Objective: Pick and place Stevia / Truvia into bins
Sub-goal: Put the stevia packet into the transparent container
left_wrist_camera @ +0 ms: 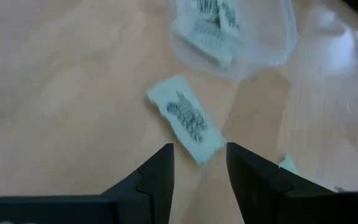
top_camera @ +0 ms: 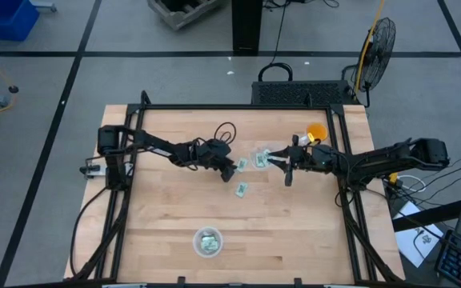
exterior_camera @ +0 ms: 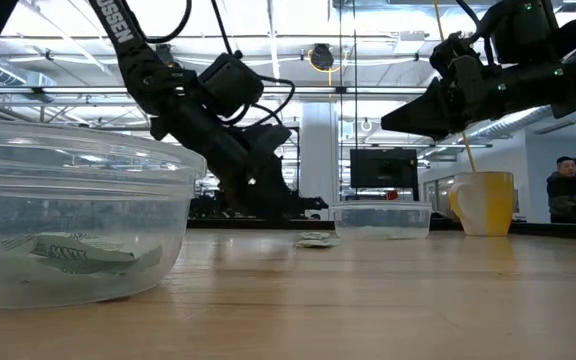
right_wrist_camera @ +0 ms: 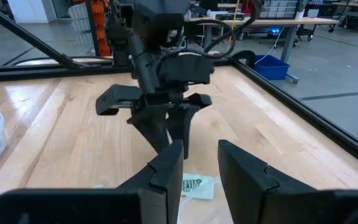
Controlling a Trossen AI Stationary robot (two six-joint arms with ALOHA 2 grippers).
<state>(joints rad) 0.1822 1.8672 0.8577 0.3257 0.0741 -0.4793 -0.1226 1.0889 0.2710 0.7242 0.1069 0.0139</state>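
Observation:
A green-and-white sachet point(top_camera: 242, 164) lies flat on the table mid-way across; it shows just ahead of my left gripper's open fingertips point(left_wrist_camera: 188, 118). My left gripper point(top_camera: 234, 169) point(left_wrist_camera: 199, 149) is low over the table and empty. A second sachet point(top_camera: 240, 190) lies nearer the front. One clear bowl point(top_camera: 262, 156) point(left_wrist_camera: 272, 43) holds sachets beside my right gripper point(top_camera: 281, 163) point(right_wrist_camera: 199, 149), which is open, empty and raised above the table point(exterior_camera: 403, 120). The other clear bowl point(top_camera: 207, 242) point(exterior_camera: 68, 180) stands near the front edge with sachets in it.
An orange cup point(top_camera: 316, 132) point(exterior_camera: 483, 203) stands at the far right behind the right gripper. A dark metal frame point(top_camera: 342, 192) runs round the table. The two grippers face each other closely over the table's middle. A person point(exterior_camera: 568, 190) shows in the room beyond.

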